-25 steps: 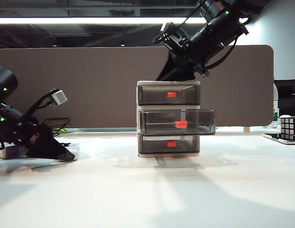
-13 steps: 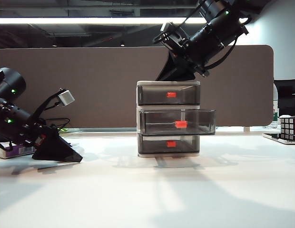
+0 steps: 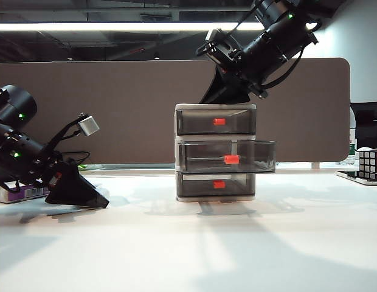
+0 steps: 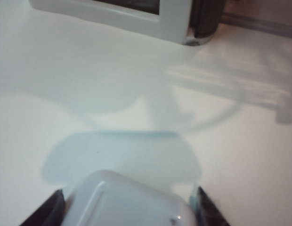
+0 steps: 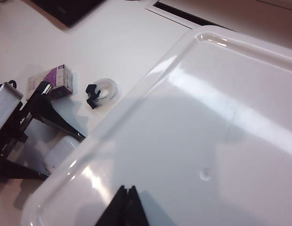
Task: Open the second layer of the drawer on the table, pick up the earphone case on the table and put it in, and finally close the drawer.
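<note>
The drawer [image 3: 216,152] stands mid-table on the white table [image 3: 188,243]. Its second layer [image 3: 255,157], marked by a red-orange tab [image 3: 231,159], is pulled out. My left gripper [image 3: 85,196] sits low on the table at the left. In the left wrist view this gripper [image 4: 128,190] has its fingers against both sides of the white earphone case [image 4: 127,205]. The case [image 5: 59,154] also shows in the right wrist view between those dark fingers. My right gripper [image 5: 127,188] is shut and empty, just over the drawer unit's white top [image 5: 207,117].
A purple-and-white box [image 3: 21,193] lies behind the left arm. Near it is a small black object on a clear ring [image 5: 101,92]. A Rubik's cube [image 3: 370,163] stands at the far right. A brown partition [image 3: 115,109] closes off the back.
My left gripper has slid to the right along the table, and its fingers have come in on the earphone case. The right arm and the drawer have not moved.
</note>
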Controlling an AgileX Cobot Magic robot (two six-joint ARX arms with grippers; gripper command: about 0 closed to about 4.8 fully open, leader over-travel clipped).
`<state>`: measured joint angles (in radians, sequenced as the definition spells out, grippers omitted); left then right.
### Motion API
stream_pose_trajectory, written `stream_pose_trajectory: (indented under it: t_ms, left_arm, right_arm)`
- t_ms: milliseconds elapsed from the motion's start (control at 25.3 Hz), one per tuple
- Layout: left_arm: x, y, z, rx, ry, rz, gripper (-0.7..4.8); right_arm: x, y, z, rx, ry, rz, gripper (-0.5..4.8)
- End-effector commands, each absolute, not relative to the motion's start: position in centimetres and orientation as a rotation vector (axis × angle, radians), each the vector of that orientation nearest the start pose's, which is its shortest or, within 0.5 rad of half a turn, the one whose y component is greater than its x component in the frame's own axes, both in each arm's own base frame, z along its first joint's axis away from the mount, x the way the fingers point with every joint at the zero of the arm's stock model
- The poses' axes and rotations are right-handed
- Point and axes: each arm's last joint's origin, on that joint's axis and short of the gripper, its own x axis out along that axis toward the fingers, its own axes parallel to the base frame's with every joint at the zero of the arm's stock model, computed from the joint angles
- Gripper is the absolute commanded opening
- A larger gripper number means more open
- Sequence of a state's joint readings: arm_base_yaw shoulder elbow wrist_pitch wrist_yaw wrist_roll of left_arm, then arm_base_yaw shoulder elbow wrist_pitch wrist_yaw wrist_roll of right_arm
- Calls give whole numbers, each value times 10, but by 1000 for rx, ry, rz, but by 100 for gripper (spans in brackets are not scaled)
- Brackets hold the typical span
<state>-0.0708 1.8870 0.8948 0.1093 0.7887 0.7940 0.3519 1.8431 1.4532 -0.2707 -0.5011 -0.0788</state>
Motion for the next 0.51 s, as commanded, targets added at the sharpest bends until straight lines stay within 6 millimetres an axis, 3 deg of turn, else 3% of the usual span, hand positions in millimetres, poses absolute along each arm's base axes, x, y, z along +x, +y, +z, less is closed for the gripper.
stream_pose_trajectory:
  t_ms: [39, 197, 513]
  left_arm:
    - [336, -44, 111, 365, 550, -1040, 114]
    - [334, -44, 129, 363, 519, -1023, 114]
    - [311, -58, 196, 435, 388, -1034, 115]
  right_arm:
    - [378, 153, 242, -22, 805, 812, -5]
    - [377, 153, 242, -22, 808, 811, -5]
    - [378, 153, 242, -21, 805, 811, -5]
